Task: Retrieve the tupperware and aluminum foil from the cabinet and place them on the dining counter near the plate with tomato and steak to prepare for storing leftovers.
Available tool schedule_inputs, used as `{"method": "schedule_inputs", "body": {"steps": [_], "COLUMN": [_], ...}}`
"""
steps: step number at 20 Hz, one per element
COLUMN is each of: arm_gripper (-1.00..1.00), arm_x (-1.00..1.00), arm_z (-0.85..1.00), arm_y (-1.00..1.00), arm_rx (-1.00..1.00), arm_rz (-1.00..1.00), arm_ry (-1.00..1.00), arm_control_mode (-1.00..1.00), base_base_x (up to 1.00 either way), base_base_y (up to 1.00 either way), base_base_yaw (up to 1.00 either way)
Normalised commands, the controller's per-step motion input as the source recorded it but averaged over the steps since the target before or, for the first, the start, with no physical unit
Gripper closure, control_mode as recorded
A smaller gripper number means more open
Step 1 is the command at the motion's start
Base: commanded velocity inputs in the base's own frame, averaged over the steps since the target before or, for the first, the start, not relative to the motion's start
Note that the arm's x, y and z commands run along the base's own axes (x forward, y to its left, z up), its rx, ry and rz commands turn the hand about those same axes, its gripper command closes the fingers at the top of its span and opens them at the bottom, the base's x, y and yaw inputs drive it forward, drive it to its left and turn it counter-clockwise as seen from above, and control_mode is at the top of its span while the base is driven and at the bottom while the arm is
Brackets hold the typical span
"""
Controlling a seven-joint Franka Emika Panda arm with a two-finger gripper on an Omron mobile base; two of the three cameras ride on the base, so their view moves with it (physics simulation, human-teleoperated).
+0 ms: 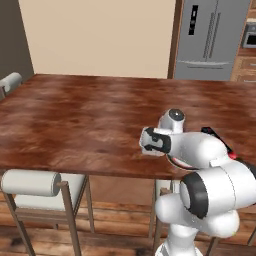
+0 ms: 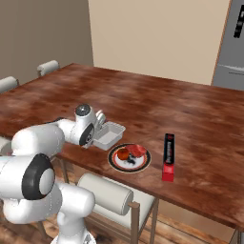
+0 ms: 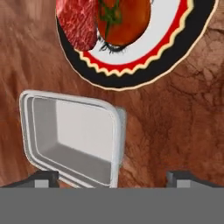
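Note:
The tupperware (image 3: 72, 138), a shallow translucent grey-white container, rests upright on the dining counter (image 3: 179, 118) beside the plate (image 3: 144, 61). On the plate lie a red marbled steak (image 3: 78, 22) and an orange-red tomato (image 3: 127, 19). My gripper (image 3: 113, 179) hovers just above the tupperware (image 2: 108, 135), open, its fingertips (image 3: 43, 177) spread wide and holding nothing. The aluminum foil (image 2: 168, 156), a black carton with a red end, lies on the counter (image 2: 190, 105) right of the plate (image 2: 129, 158). In the left base view the gripper (image 1: 145, 141) sits near the counter's (image 1: 75, 115) front edge.
A padded chair (image 2: 107, 193) stands tucked under the counter's near edge below the plate, and another chair (image 1: 30, 182) stands further left. More chairs (image 2: 47, 66) line the far left side. A grey steel fridge (image 1: 212, 37) stands beyond the counter.

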Motion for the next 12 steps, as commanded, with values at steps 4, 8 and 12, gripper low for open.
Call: {"method": "schedule_inputs", "body": {"steps": [4,8,12], "arm_gripper": [-1.0,-1.0,-1.0], "arm_x": [-0.74,-0.78,-0.79], "arm_z": [1.0,1.0,1.0], "arm_y": [-0.01,-0.07,-0.02], "arm_rx": [-0.01,-0.08,-0.3], "arm_rz": [0.05,0.02,0.0], "arm_ry": [-0.14,-0.02,0.11], "arm_control_mode": [-1.0,-1.0,-1.0], "base_base_x": [0.0,0.0,0.0], "base_base_y": [0.0,0.0,0.0], "base_base_yaw": [0.0,0.0,0.0]}}
